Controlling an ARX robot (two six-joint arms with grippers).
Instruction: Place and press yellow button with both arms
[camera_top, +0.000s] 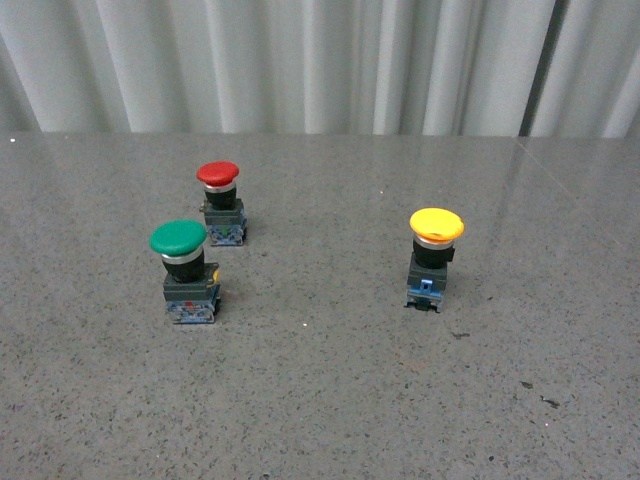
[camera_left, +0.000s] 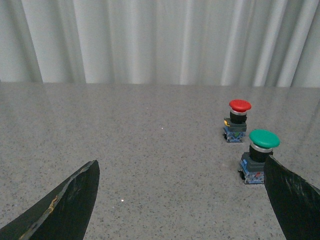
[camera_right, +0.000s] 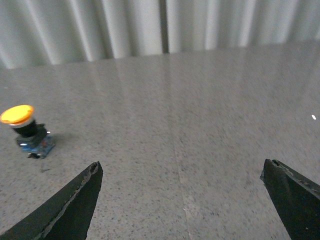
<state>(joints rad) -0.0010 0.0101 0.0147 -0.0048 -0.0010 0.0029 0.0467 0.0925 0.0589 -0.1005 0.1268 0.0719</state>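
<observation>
Front view: the yellow button (camera_top: 434, 258) is seen upright on the tabletop (camera_top: 320, 400), at 3 o'clock from the green button (camera_top: 184, 270). Left wrist view: the left tool (camera_left: 181, 160) is held spread. Right wrist view: the right tool (camera_right: 182, 162) is spread, the yellow button (blurred here) seemingly well apart from it.

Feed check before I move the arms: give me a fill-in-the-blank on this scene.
In the front view, the yellow button stands to the ____ of the green button.
The third button, behind the green one, has a ____ cap.
The left gripper and right gripper are both ____.
Missing: right; red; open.
</observation>
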